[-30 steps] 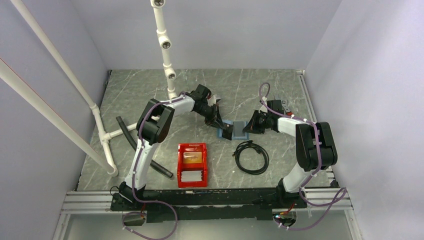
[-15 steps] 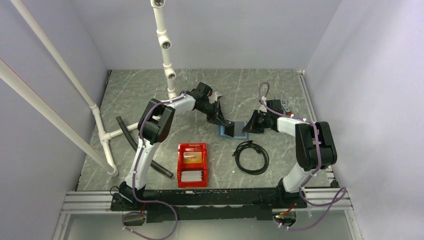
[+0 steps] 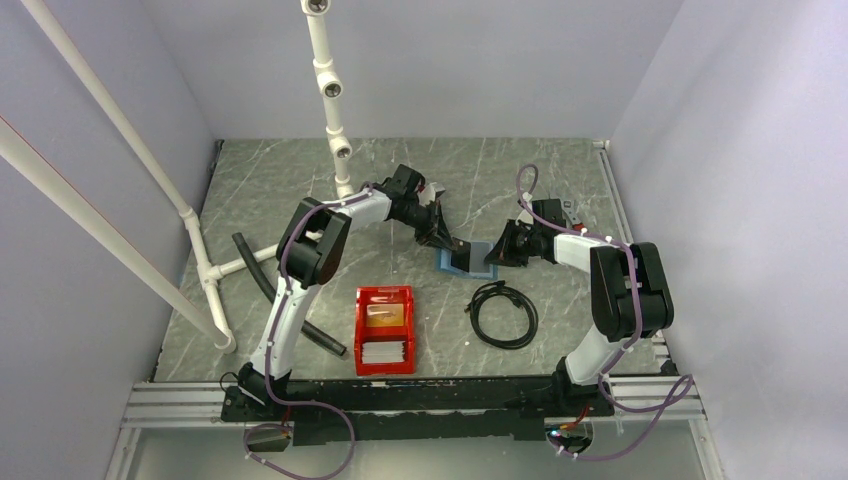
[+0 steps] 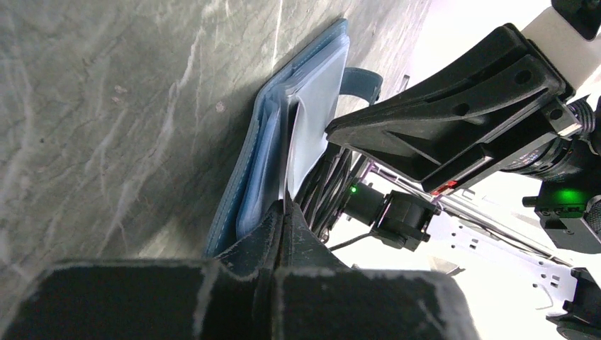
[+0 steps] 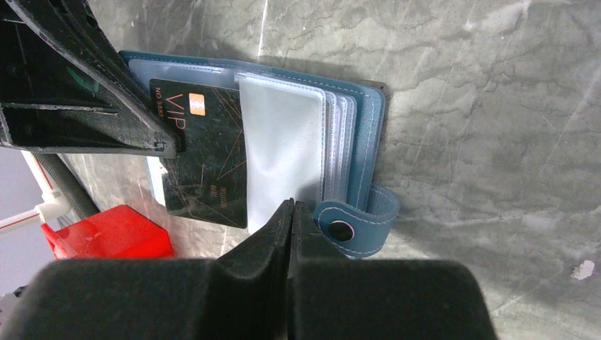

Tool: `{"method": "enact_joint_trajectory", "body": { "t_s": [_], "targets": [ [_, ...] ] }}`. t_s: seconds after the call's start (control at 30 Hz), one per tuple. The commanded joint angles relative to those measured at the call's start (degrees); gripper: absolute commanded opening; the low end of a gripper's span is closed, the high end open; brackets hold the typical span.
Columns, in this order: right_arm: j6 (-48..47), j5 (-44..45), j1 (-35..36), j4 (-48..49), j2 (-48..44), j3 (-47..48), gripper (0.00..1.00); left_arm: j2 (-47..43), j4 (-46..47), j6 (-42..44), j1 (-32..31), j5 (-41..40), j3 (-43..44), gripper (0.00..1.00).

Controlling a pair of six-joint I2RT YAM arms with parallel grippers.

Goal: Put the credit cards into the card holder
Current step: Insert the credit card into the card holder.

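Observation:
The blue card holder (image 3: pixel 476 262) lies open on the table between both grippers. In the right wrist view its cover (image 5: pixel 373 134) and snap strap (image 5: pixel 356 225) show. My left gripper (image 3: pixel 455 247) is shut on a dark VIP card (image 5: pixel 205 166) and holds it over the holder's left pages; in the left wrist view (image 4: pixel 283 207) the card shows only as a thin edge. My right gripper (image 5: pixel 290 207) is shut on a clear sleeve (image 5: pixel 283 149) of the holder. An orange-gold card (image 3: pixel 385 315) and a whitish stack (image 3: pixel 384 351) lie in the red bin (image 3: pixel 361 330).
A coiled black cable (image 3: pixel 503 313) lies just in front of the holder. White pipes (image 3: pixel 335 120) stand at the back left, with black hoses (image 3: pixel 252 268) by them. The red bin's corner (image 5: pixel 106 230) shows in the right wrist view.
My left gripper has shifted slightly back and right with the dark card, closer over the holder. The right gripper has stayed on the sleeve.

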Motion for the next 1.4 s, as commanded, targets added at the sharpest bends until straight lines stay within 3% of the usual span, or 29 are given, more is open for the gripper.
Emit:
{"method": "enact_joint_trajectory", "body": {
  "t_s": [0.0, 0.6, 0.9, 1.37],
  "targets": [
    [-1.8, 3.4, 0.4, -1.4, 1.6, 0.6, 0.0, -1.7, 0.0, 0.0, -0.1, -0.1, -0.7, 0.0],
    [-2.0, 3.5, 0.5, -1.8, 1.5, 0.7, 0.0, -1.8, -3.5, 4.0, -0.1, 3.1, -2.2, 0.0],
    [-1.9, 3.2, 0.5, -1.5, 1.7, 0.7, 0.0, -1.6, -12.0, 6.6, -0.1, -4.9, 1.9, 0.0],
    [-2.0, 3.3, 0.7, -1.8, 1.6, 1.0, 0.0, 1.8, -8.3, 4.0, -1.5, 0.6, 4.8, 0.0]
  ]
}}
